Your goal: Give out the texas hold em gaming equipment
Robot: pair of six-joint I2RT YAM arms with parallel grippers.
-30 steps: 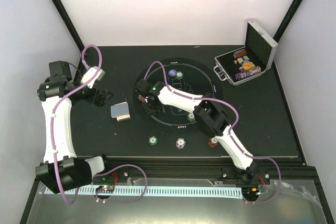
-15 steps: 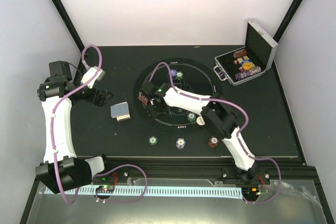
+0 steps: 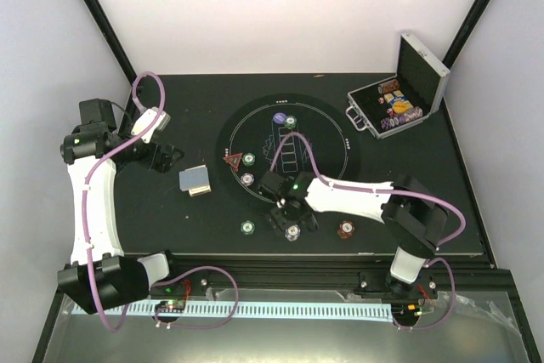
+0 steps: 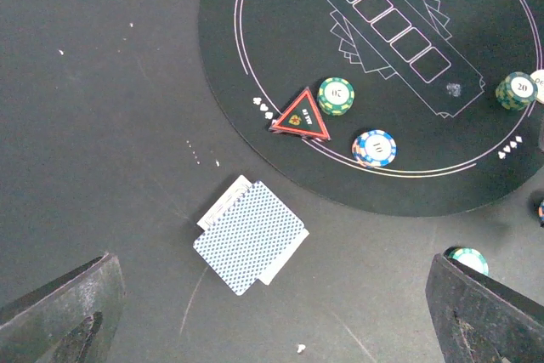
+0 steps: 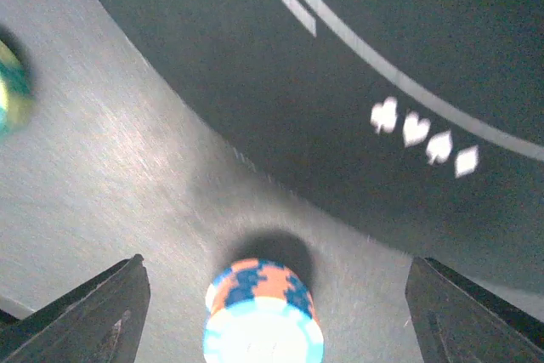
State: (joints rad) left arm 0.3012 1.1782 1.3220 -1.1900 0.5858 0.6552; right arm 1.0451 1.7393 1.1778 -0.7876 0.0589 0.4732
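Chip stack [image 5: 263, 316] bottom centre of right-wrist view | centred between jaws of right gripper [image 5: 274, 291] (spread wide, not touching it) | right arm nearer

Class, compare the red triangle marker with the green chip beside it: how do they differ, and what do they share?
The marker is triangular; the green chip is round. The marker is red-edged with a dark face; the chip is green-striped with a white centre. The marker lies thin and flat; the chip looks thicker. Both sit together on the mat.
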